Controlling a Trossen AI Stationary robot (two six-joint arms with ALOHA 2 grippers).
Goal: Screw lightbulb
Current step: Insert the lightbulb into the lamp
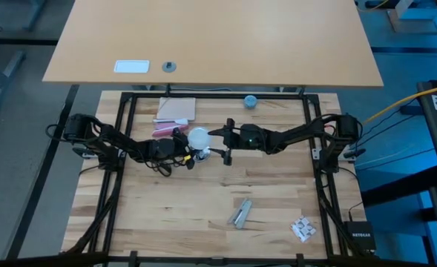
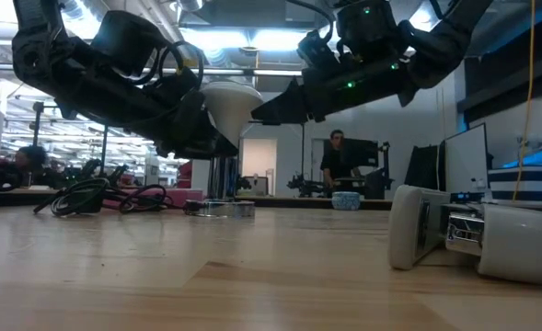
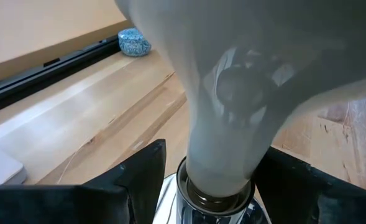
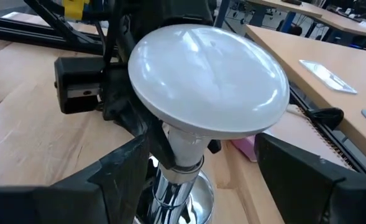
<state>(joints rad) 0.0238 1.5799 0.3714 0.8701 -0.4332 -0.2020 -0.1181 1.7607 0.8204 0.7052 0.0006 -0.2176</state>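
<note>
- High view: the bulb stands mid-tabletop between the two arms. The left claw is at its foot and the right claw just beside its head. With both crowded round one small thing, a turn by either arm could knock the other.
- Low view: the bulb sits upright on a chrome socket. If it tilts, the thread would likely cross and jam.
- Left wrist view: the left claw's fingers stand either side of the socket, not pinching the bulb's neck. Too hard a squeeze there might crack it; too loose, and it slips while turning.
- Right wrist view: the right claw is spread wide, its fingers either side of the bulb, apparently not touching. Closing off-centre could push the head sideways against the left claw's fingers.
</note>
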